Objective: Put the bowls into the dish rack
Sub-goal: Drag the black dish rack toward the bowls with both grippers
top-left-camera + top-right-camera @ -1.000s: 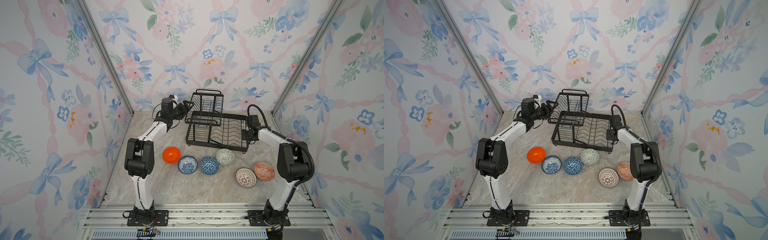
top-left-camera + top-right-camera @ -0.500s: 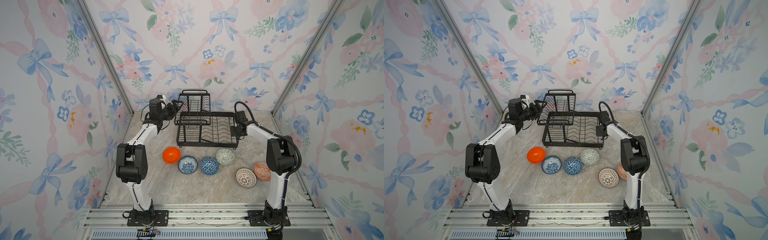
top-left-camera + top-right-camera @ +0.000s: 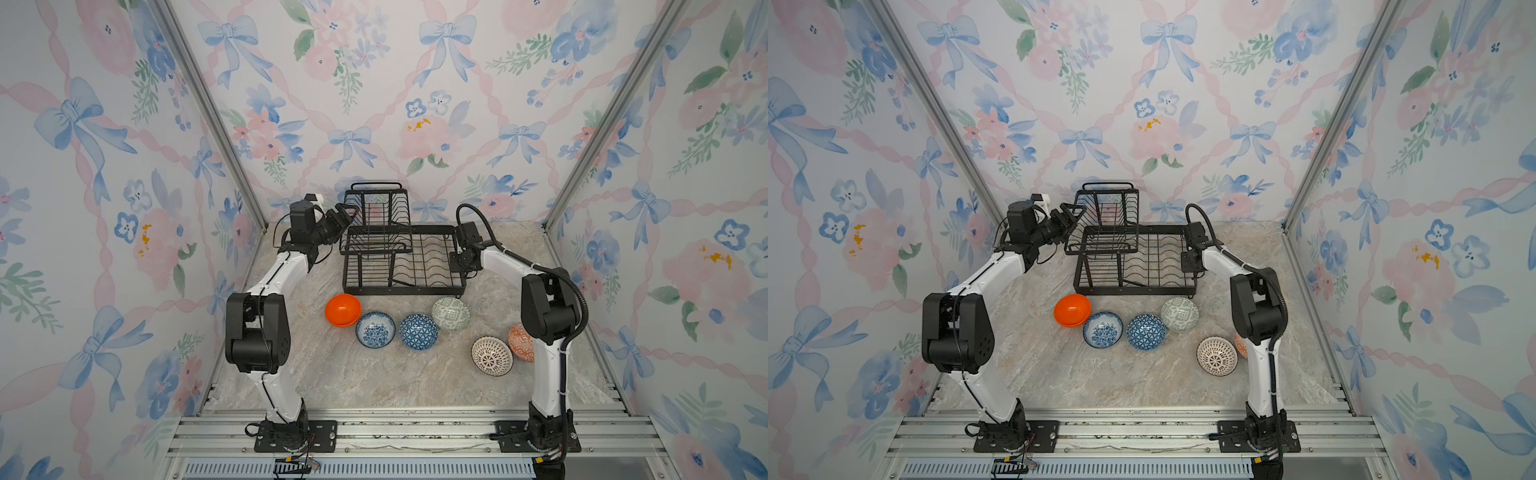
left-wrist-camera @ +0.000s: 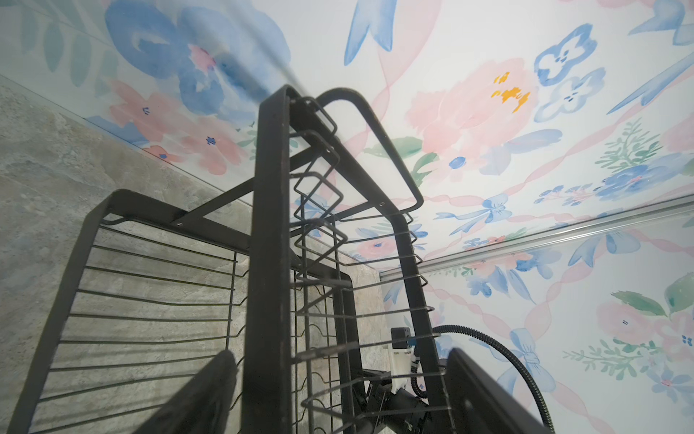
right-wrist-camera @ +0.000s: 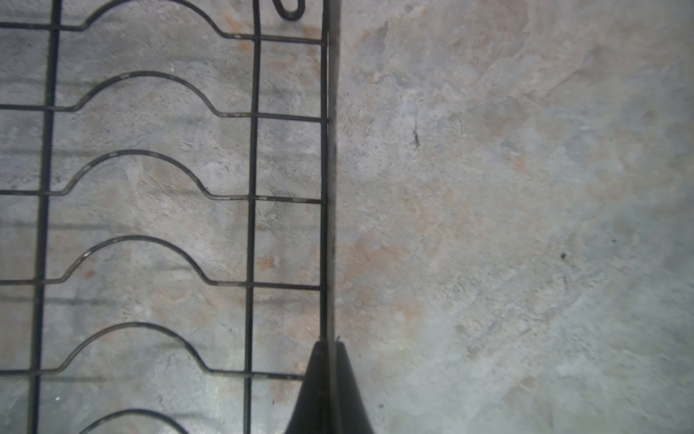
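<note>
In both top views the right arm [image 3: 548, 316] hid much of the orange-red bowl [image 3: 518, 343], lying at the table's [image 3: 374, 374] four o'clock.

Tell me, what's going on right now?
Left gripper open, astride upper basket post. Right gripper shut on dish rack rim. Six bowls on table, none loaded. Nothing blocking.
</note>
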Tool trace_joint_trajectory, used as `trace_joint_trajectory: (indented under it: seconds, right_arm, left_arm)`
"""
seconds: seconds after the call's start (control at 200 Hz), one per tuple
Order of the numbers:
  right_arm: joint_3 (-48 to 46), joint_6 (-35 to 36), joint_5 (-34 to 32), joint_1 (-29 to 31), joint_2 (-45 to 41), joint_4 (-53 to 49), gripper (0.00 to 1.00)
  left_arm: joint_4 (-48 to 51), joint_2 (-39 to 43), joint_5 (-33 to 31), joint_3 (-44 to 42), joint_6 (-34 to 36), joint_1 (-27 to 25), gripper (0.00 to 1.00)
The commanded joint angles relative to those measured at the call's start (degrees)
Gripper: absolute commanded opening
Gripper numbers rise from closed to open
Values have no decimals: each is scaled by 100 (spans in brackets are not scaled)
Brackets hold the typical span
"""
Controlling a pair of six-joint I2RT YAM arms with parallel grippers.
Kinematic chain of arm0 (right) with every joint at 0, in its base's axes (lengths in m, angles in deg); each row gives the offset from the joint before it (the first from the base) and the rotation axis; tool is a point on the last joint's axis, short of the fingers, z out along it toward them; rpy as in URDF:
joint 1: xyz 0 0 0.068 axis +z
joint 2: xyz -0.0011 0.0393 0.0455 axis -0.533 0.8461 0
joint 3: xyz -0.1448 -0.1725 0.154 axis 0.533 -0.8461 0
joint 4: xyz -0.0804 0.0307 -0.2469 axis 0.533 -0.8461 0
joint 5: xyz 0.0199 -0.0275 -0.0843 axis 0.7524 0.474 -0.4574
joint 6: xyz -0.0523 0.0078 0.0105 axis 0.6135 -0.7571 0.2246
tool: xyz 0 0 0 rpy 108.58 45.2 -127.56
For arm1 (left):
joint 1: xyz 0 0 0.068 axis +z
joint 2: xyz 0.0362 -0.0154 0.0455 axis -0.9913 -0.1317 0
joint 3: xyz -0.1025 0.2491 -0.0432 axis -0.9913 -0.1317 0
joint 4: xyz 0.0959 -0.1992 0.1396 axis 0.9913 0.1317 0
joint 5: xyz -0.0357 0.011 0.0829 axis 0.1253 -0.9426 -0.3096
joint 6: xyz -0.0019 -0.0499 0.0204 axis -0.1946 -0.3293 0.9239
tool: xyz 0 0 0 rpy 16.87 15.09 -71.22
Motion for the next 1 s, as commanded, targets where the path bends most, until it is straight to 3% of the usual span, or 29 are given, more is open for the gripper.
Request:
trace_joint_trajectory:
  seconds: [0.0,0.68,0.82,0.885,0.995]
  right_arm:
    - [188,152,-199,-149,68,-184,0]
    - [1005,-481,-538,-537,614,-962,0]
    - [1142,-590,-422,-623,647,-1108,10]
    - [1203,-632,-394,-653,650,-1197,20]
    - [1204,-613,-392,-683,589,-1234,41]
  left_arm:
    - [-23,96,144,-12,121,-223,89]
    - [55,-671,104,881,66,-363,90]
    - [172,-695,33,947,96,-364,92]
    - [272,-628,-23,918,247,-339,98]
    - [661,-514,-148,934,584,-215,98]
